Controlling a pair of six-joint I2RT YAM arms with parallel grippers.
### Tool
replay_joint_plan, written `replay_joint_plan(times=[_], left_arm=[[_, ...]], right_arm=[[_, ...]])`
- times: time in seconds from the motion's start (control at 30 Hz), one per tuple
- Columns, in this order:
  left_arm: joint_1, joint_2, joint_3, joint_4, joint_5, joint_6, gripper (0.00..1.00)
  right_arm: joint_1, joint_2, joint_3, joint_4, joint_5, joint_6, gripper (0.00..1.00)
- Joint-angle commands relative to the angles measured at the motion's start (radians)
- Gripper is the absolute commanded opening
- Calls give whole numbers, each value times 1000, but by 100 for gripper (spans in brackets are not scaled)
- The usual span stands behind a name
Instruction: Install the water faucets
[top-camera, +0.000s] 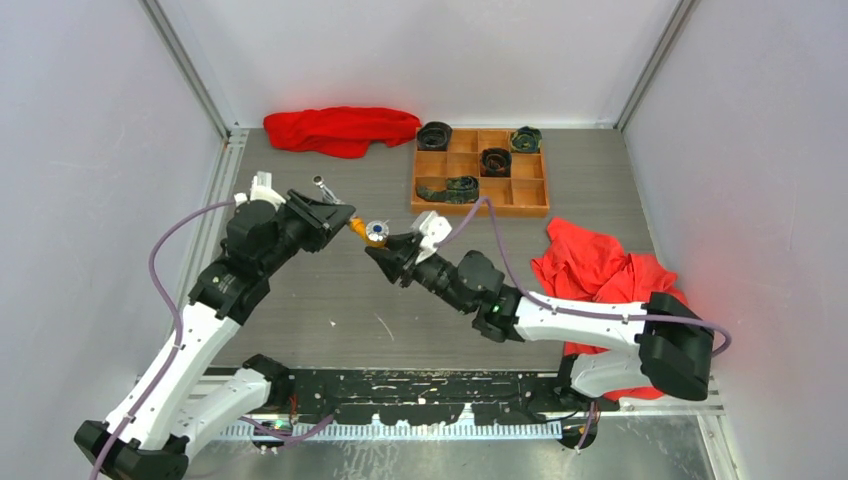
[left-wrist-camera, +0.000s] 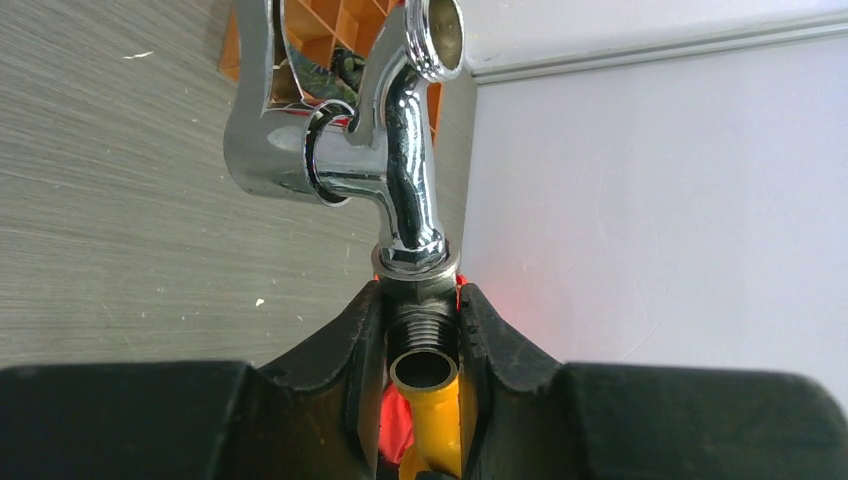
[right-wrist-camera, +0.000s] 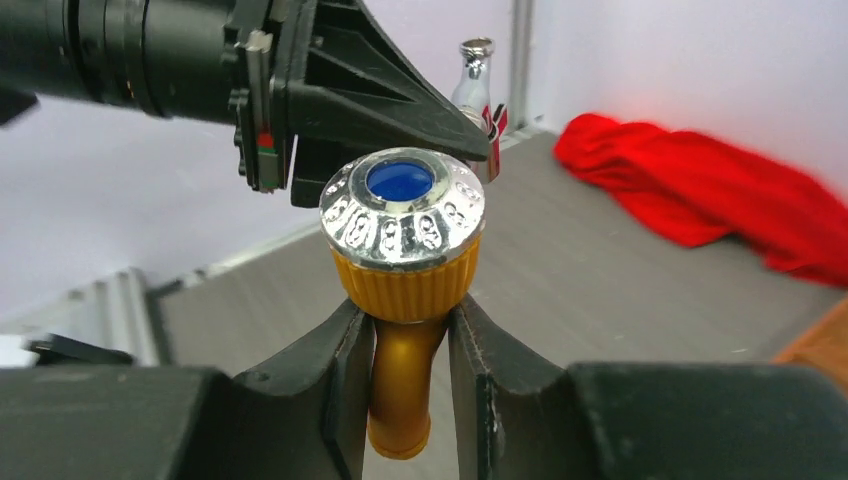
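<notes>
Silver faucet (left-wrist-camera: 400, 150) handle beyond top edge

The scene is lit brightly and evenly from above by diffuse light, so only faint, soft shadows are cast on the grey table (top-camera: 330, 300) beneath the arms. The top view is rendered sharp throughout, and a pale sheen is seen on the metal strip (top-camera: 450, 455) at the near edge. In the left wrist view, hard highlights and mirrored colours are carried by the silver faucet (left-wrist-camera: 405, 150), while the black fingers (left-wrist-camera: 330, 380) of the left gripper (left-wrist-camera: 418, 300) are left dark and soft, with a red glow between them. In the right wrist view, the studded cap of the orange faucet (right-wrist-camera: 403, 290) is shown in focus, and the red cloth (right-wrist-camera: 700, 190) is smeared towards the right edge.
</notes>
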Motion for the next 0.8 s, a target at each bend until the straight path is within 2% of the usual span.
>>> replay_joint_plan(times=[0.0,0.13,0.27,0.3,0.37,0.4,0.5,0.53,0.6,0.73,0.77], left_arm=[[-8,-33,-7,111,51,16,0],[-8,-57,-28,147,31,26,0],[-9,-120,-99,262,-7,25,0],[-8,-133,-111,267,-21,22,0],[-8,-155,-122,265,-43,24,0],[-8,-163,-120,255,-50,24,0],[-9,-162,-91,195,-67,26,0],[-8,-159,-82,177,-69,29,0],[-9,-153,-63,145,-73,28,0],[-8,-128,-13,59,-73,26,0],[-8,-117,6,28,-71,27,0]], right_arm=[[-121,-18,-27,154,-242,562,17],[-245,61,-67,356,-411,1019,17],[-316,214,-78,651,-529,1428,20],[-320,251,-84,732,-535,1489,27],[-323,303,-96,873,-520,1566,58],[-324,315,-108,912,-510,1582,70],[-331,261,-170,860,-490,1516,96],[-331,199,-198,786,-478,1461,100],[-332,64,-241,581,-454,1315,100],[-316,-230,-188,-47,-345,821,100],[-294,-288,-166,-152,-296,656,100]])
